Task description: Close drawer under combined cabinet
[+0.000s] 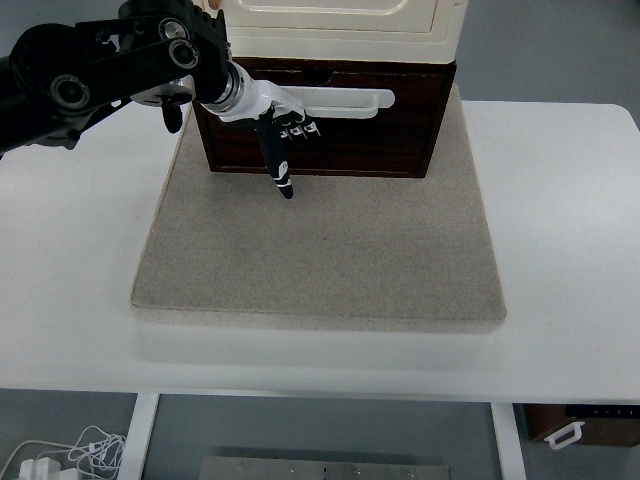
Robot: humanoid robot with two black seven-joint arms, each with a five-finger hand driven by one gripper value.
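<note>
A dark brown drawer with a long white handle sits under the cream cabinet at the top centre. Its front is flush with the cabinet above it. My left hand, on a black arm coming in from the upper left, is at the left part of the drawer front, just below the handle. Most of its fingers are curled against the wood, and one black finger points down towards the mat. It holds nothing.
The cabinet stands on a grey mat on a white table. Below the table's front edge lie white cables at the left, with a brown box with a white handle at the right.
</note>
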